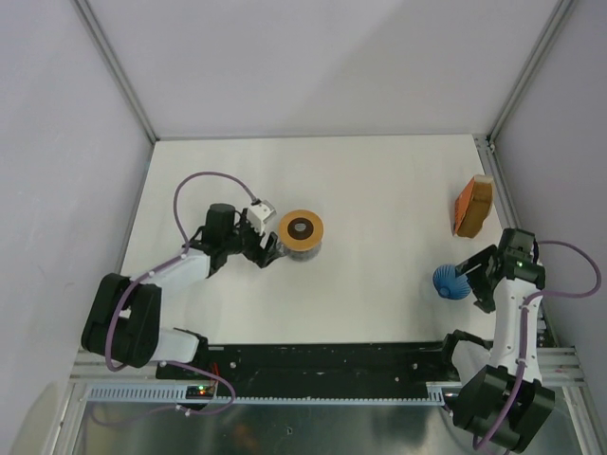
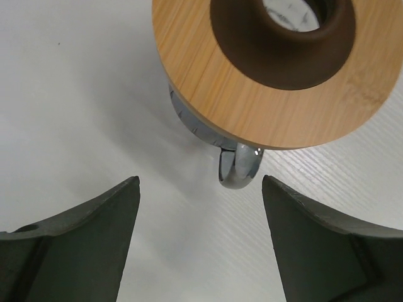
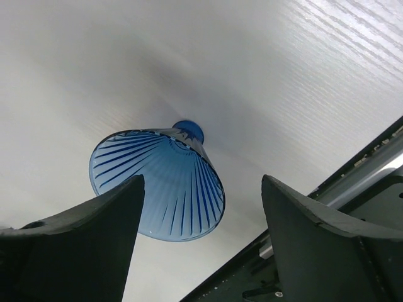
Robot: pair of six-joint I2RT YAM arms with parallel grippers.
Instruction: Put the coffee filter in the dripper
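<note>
Right hand (image 3: pixel 200 181) by dripper (image 3: pixel 157 179), filter (image 1: pixel 472 207) in overhead and left wrist views

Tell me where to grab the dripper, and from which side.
The dripper lies tipped over, mouth toward the right gripper; probably take the wall at its wide rim, one finger inside the mouth, coming from that side.

Left arm stretches forward and inward; the left black two-finger tool (image 1: pixel 268 248) has jaws spread wide. The right black two-finger tool (image 1: pixel 471 277) points left, jaws apart, gripping nothing.
</note>
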